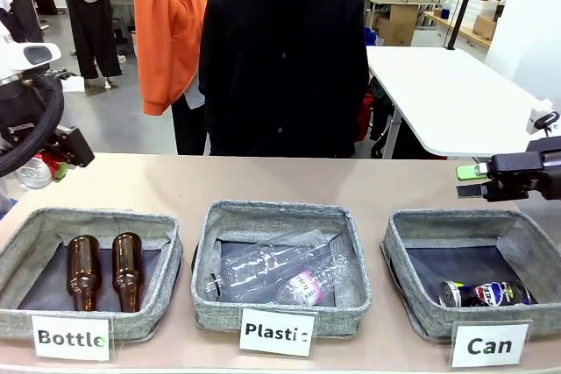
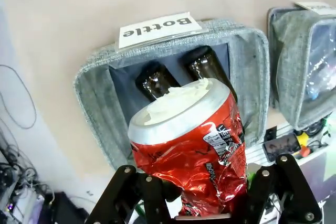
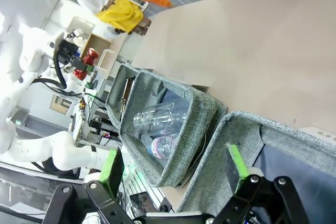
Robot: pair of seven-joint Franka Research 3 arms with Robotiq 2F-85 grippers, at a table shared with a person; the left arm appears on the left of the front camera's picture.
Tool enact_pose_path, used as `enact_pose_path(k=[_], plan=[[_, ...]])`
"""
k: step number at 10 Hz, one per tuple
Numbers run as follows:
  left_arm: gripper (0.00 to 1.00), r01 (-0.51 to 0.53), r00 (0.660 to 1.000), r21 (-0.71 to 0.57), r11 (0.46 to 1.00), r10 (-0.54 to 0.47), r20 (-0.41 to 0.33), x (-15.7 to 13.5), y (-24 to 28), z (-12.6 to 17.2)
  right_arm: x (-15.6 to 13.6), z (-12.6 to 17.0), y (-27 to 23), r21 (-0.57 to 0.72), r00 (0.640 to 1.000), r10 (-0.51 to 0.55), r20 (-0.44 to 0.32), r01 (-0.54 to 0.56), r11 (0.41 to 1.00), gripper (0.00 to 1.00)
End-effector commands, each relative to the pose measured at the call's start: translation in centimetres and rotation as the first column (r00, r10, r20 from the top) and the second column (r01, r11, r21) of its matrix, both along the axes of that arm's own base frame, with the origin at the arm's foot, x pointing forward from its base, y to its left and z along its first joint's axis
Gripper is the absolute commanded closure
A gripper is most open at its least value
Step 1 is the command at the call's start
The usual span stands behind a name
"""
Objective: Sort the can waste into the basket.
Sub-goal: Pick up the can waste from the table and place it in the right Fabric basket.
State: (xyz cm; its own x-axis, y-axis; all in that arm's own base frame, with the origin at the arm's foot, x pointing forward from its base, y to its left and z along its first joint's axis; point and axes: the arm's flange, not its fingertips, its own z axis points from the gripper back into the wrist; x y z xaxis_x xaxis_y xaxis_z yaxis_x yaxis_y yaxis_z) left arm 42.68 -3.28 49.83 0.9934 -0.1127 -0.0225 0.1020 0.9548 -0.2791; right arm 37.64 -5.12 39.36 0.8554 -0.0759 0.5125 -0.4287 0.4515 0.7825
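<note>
The left gripper (image 2: pixel 202 203) clamps the crushed red-and-white metal can (image 2: pixel 189 150), whose lower end its fingers hide; the can's print is too crumpled to read. Beyond it lies a grey felt basket (image 2: pixel 94 85) carded "Bottle". The right gripper (image 3: pixel 176 169) hangs open over the grey felt basket (image 1: pixel 408 286) carded "Can", where a black-and-blue can (image 1: pixel 482 293) lies.

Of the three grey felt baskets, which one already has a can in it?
The grey felt basket labelled "Can", at the robot's right end of the row. A black-and-blue metal can lies inside; the other two hold brown glass bottles and clear plastic bottles.
</note>
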Motion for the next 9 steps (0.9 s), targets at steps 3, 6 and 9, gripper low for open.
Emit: enact_pose_path(k=[3, 6, 9], plan=[[1.00, 0.123, 0.905, 0.159, 0.980, -0.177, 0.386, -0.4, -9.2, 2.2, -1.6, 5.1, -1.8, 0.022, 0.996, -0.039, 0.084, 0.037, 0.999, 0.00], [1.00, 0.475, 0.573, 0.175, 0.862, -0.454, 0.682, 4.8, -26.8, 4.6, -8.0, 16.0, -8.1, 0.132, 0.976, -0.212, 0.047, 0.205, 0.970, 0.00], [1.00, 0.850, 0.235, 0.179, 0.495, -0.661, 0.713, 7.3, -42.6, 4.9, -13.8, 17.5, -17.1, -0.044, 0.899, -0.425, 0.102, 0.431, 0.901, 0.00]])
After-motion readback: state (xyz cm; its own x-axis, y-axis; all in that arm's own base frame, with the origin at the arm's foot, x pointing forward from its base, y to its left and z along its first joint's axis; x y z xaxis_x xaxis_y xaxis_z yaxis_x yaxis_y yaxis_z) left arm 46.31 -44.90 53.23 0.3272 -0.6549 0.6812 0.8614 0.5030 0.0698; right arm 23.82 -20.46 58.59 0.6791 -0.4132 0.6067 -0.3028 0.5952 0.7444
